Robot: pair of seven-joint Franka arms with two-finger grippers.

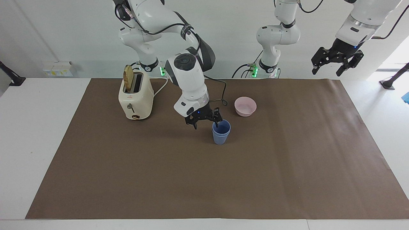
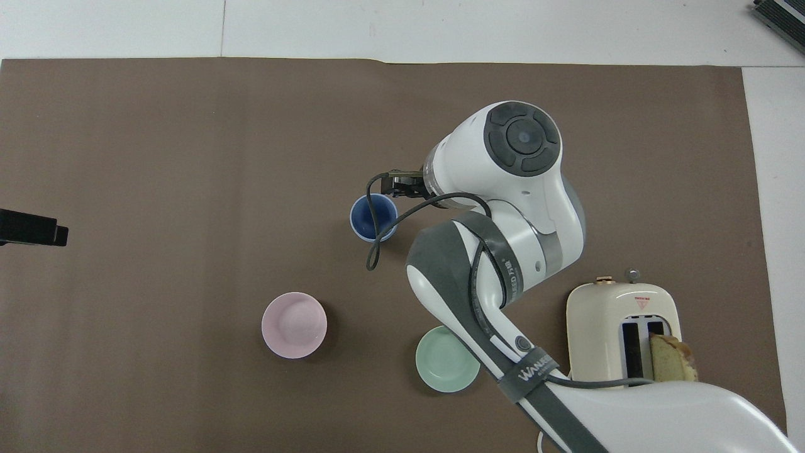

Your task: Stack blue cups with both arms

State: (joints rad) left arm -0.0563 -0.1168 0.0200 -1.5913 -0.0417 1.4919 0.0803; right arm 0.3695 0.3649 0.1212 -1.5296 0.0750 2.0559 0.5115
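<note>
A brown mat (image 1: 204,179) covers the white table; the right gripper (image 1: 206,120) hangs released, its fingers (image 1: 217,121) just beside the nested blue cups (image 1: 221,131), seemingly clearing them; the left gripper (image 1: 337,62) waits spread, well apart.

This looks like a robot lab, not a home. Two big white robot arms (image 1: 191,76) stand at one edge of a white table (image 1: 38,127) covered by brown paper (image 1: 223,179). The walls are bare and white. Cables and small green lights (image 1: 254,72) show by the arm bases.
</note>
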